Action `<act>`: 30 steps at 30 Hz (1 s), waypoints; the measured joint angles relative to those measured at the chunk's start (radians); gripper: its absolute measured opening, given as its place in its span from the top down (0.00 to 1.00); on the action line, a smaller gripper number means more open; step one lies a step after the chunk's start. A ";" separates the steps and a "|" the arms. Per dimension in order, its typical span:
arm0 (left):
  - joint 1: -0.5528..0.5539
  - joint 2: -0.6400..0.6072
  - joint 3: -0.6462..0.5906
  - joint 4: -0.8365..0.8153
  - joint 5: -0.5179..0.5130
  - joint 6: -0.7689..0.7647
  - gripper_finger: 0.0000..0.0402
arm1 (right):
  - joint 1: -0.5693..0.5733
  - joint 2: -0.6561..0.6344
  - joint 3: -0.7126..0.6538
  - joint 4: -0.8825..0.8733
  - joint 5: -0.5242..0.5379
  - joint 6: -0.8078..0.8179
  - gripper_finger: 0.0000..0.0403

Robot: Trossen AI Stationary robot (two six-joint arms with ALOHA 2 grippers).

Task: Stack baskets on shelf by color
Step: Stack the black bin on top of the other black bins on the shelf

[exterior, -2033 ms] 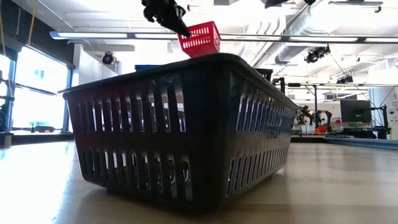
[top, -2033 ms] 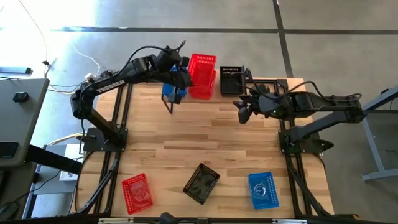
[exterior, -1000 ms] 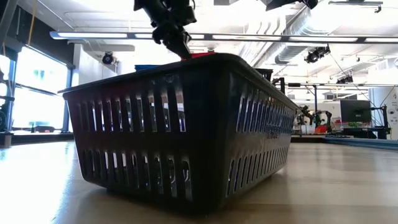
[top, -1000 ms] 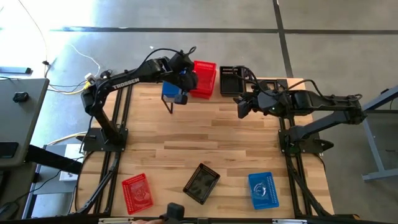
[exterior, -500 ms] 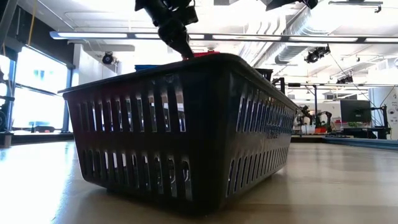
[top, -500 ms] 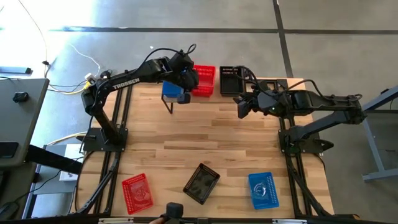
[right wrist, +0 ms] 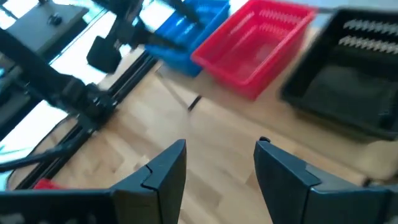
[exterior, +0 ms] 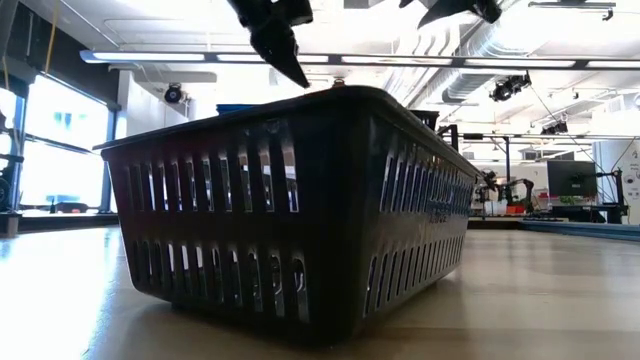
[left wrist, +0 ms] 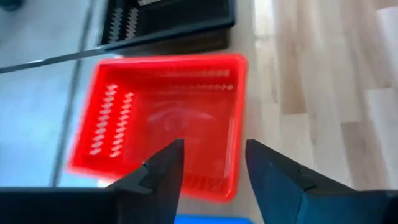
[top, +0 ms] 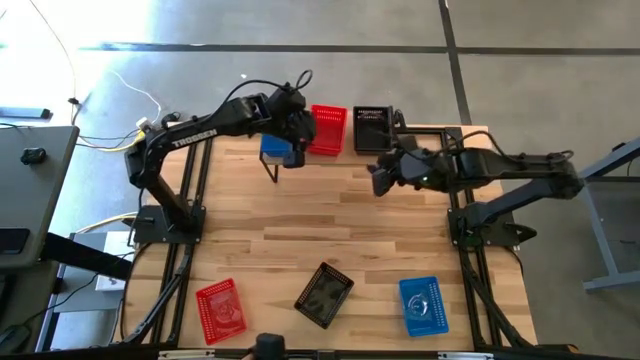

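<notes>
While my left gripper [left wrist: 211, 165] hangs open just above the red perforated plastic basket [top: 327, 129] on the far low light-wood shelf [top: 418, 130], between blue and black stacks, my right gripper [right wrist: 217, 165] waits open nearby. Three baskets lie near: red [top: 219, 308], black [top: 324, 294], blue [top: 419, 304]. They look light, stiff, slightly slick; I judge pinching a rim wall best.
</notes>
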 joint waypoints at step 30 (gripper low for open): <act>-0.360 -0.210 0.000 -0.417 -0.131 -0.622 0.58 | 0.344 0.282 0.000 0.088 -0.384 0.395 0.57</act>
